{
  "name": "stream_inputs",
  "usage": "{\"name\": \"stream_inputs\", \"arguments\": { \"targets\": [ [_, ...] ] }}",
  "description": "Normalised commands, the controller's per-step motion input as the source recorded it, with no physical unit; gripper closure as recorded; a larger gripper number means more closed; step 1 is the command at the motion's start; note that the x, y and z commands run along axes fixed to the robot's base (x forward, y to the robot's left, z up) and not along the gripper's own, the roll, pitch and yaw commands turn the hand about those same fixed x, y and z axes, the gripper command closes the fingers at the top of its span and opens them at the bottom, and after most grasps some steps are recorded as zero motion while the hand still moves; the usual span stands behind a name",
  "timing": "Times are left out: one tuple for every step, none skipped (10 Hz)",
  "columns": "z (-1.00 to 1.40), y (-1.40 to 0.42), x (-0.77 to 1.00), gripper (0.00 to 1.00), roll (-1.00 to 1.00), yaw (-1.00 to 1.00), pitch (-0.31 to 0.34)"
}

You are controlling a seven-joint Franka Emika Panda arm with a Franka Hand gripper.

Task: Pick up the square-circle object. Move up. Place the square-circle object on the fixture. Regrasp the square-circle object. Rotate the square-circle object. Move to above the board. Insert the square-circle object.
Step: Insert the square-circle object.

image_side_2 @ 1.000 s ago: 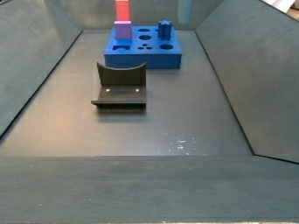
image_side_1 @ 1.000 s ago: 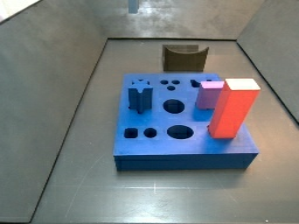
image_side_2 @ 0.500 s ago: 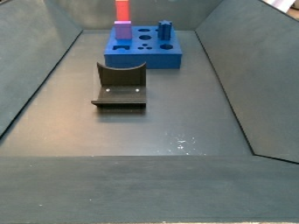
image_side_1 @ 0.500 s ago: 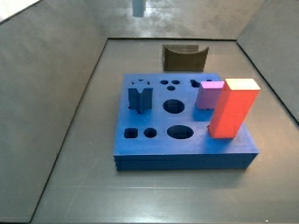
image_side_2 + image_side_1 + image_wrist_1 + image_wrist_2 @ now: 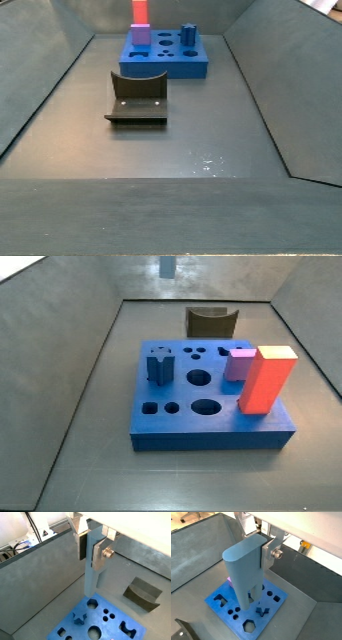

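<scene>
My gripper (image 5: 91, 554) is shut on the square-circle object (image 5: 91, 572), a slim grey-blue bar hanging upright from the fingers. It shows large in a wrist view (image 5: 244, 567), where one finger (image 5: 268, 554) presses its side. The blue board (image 5: 110, 628) lies below the bar in both wrist views (image 5: 271, 604). In a side view only the bar's lower end (image 5: 167, 266) shows, high above the far side of the board (image 5: 214, 441). The dark fixture (image 5: 210, 322) stands beyond the board and is bare (image 5: 138, 95). The gripper is out of frame in both side views.
A tall red block (image 5: 267, 378) and a small pink block (image 5: 241, 363) stand in the board. A dark blue piece (image 5: 160, 364) sits in another hole. Grey walls slope up around the floor on every side.
The bar's lower end has drifted a little to the right and slightly lower at the top of the side view. Nothing on the floor has moved.
</scene>
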Motion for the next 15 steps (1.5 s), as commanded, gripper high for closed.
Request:
{"name": "stream_inputs", "arguments": {
  "targets": [
    [0.00, -0.37, -0.57, 1.00, 0.00, -0.31, -0.100],
    [-0.03, -0.27, 0.04, 1.00, 0.00, -0.86, -0.060],
    [-0.04, -0.27, 0.03, 1.00, 0.00, -0.90, -0.024],
    [-0.10, -0.27, 0.04, 1.00, 0.00, -0.88, -0.064],
    [-0.12, -0.26, 0.03, 1.00, 0.00, -0.90, -0.053],
    [-0.20, -0.27, 0.00, 1.00, 0.00, -0.90, -0.071],
    [-0.31, -0.29, 0.00, 1.00, 0.00, -0.89, -0.090],
    [-0.32, -0.30, 0.00, 1.00, 0.00, -0.89, -0.084],
    [-0.31, -0.30, 0.00, 1.00, 0.00, -0.89, -0.081],
    [-0.32, -0.24, 0.00, 1.00, 0.00, -0.92, -0.059],
    [-0.33, -0.20, 0.00, 1.00, 0.00, -0.95, -0.014],
    [-0.37, -0.16, 0.00, 1.00, 0.00, -0.97, 0.000],
    [-0.42, -0.12, 0.00, 1.00, 0.00, -0.99, 0.006],
    [-0.44, -0.11, 0.00, 1.00, 0.00, -1.00, 0.000],
    [-0.46, -0.10, 0.00, 1.00, 0.00, -1.00, 0.000]
  ]
}}
